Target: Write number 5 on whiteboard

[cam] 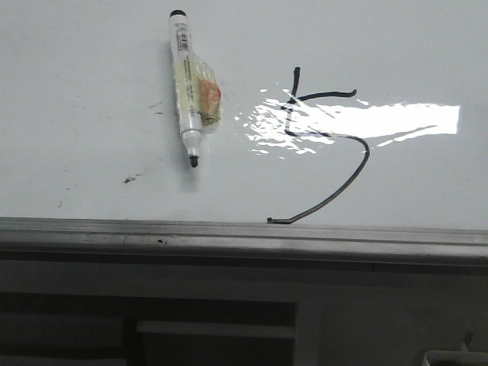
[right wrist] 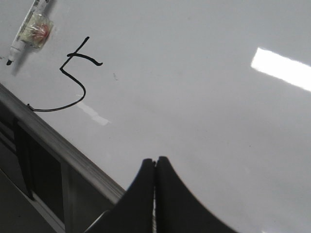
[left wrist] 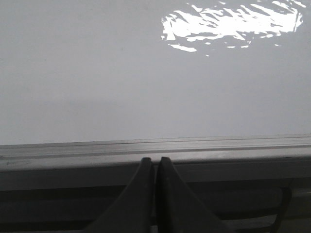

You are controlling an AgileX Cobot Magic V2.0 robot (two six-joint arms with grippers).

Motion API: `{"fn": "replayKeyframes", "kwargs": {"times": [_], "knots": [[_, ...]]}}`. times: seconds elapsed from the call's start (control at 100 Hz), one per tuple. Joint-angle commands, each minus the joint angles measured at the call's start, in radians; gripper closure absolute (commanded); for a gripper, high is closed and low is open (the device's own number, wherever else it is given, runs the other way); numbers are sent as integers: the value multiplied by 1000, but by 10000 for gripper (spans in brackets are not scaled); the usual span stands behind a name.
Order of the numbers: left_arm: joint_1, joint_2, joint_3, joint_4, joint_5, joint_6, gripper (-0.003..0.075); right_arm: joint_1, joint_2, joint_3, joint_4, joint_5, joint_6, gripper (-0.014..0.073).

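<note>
A: Where is the number 5, and is it finished?

B: It lies right of centre on the whiteboard, partly under the bright glare patch; a short upright stroke crosses the top bar, and the belly curves down to a small tail ending just above the grey frame edge; by these views the figure looks complete, if sprawling

A: Why does the marker lie flat?

B: It rests uncapped on the board, left of the figure, tip toward the frame, tape wrapped round its barrel; nothing holds it, which suggests it has been set aside as no longer needed

A: And the grippers?

B: The left gripper has its fingers pressed together on nothing, hanging over the frame edge; the right gripper is likewise closed and empty, above bare board well apart from the figure

A: The surface and surroundings?

B: Glossy white, strongly reflective, with faint dark specks near the marker; below the frame, dark grey structure with shadowed recesses
</note>
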Motion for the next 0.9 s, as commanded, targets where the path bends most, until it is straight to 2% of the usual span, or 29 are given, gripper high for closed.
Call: {"fn": "replayKeyframes", "kwargs": {"times": [0.0, 0.28, 0.38, 0.45, 0.55, 0.6, 0.7, 0.77, 0.82, 0.89], "knots": [[2, -26, 21, -14, -64, -10, 741, -1, 24, -20, -52, -58, -3, 657], [2, -26, 21, -14, -64, -10, 741, -1, 24, -1, -81, -30, -3, 657], [2, -26, 21, -14, -64, -10, 741, -49, 22, 22, -112, -158, -3, 657], [2, -26, 21, -14, -64, -10, 741, -150, 22, 29, -100, -297, -3, 657], [2, -26, 21, -14, -64, -10, 741, -354, 24, 57, -21, -524, -22, 657], [2, -26, 21, -14, -64, -10, 741, -465, 29, 83, 77, -608, -61, 657], [2, -26, 21, -14, -64, -10, 741, -695, 31, 185, 405, -760, -206, 657], [2, -26, 21, -14, -64, -10, 741, -854, 31, 292, 609, -925, -292, 657], [2, -26, 21, -14, -64, -10, 741, -944, 31, 366, 678, -1057, -311, 657], [2, -26, 21, -14, -64, -10, 741, -1036, 31, 445, 678, -1155, -311, 657]]}}
